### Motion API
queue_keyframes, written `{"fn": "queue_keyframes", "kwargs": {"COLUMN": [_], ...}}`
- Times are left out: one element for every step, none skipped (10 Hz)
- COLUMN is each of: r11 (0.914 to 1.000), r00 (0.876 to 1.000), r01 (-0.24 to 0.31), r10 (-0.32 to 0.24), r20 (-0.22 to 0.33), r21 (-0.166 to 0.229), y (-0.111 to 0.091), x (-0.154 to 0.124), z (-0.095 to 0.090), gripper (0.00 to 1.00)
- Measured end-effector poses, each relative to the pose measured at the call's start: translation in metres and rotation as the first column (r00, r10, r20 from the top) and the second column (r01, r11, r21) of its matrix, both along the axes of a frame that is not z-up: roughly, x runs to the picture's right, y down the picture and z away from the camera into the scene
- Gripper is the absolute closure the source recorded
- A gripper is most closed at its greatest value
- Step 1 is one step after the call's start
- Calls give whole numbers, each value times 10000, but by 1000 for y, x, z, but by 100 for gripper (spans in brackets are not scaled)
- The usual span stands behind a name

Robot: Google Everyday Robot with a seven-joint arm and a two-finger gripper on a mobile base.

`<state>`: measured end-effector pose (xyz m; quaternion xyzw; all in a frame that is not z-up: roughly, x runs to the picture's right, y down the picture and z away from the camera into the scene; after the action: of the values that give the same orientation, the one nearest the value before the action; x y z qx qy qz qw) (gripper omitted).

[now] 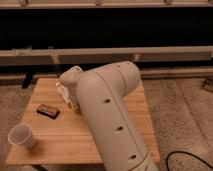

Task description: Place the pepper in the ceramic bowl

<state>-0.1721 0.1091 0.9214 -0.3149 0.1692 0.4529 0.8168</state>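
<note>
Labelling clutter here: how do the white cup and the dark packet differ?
The cup is white and round; the packet is dark and rectangular. The cup stands upright, mouth up; the packet lies flat. The cup sits at a near corner of the table; the packet lies farther back, closer to the gripper, which is low over the table beside it. Both rest on the wooden table.

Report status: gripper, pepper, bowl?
Gripper low over table's left-centre, beside dark packet. Pepper, ceramic bowl not seen; arm blocks view. Paper cup front-left.
</note>
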Motion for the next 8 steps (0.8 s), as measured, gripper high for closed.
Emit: {"fn": "queue_keyframes", "kwargs": {"r11": [10000,10000,10000,10000,10000,10000,9999,9999], "r00": [10000,10000,10000,10000,10000,10000,9999,9999], "r01": [-29,-67,-66,-61,-47,-37,-33,-58], "r10": [29,67,66,61,47,36,32,55], "r20": [-40,-59,-53,-55,-9,89,140,163], "r21": [24,43,29,26,30,91,117,140], "y": [0,-1,-1,-1,-2,-9,-18,-26], "x": [3,5,5,5,3,0,0,1], "z": [1,1,1,1,-1,-7,-16,-23], "gripper": [81,94,99,100,100,100,100,100]}}
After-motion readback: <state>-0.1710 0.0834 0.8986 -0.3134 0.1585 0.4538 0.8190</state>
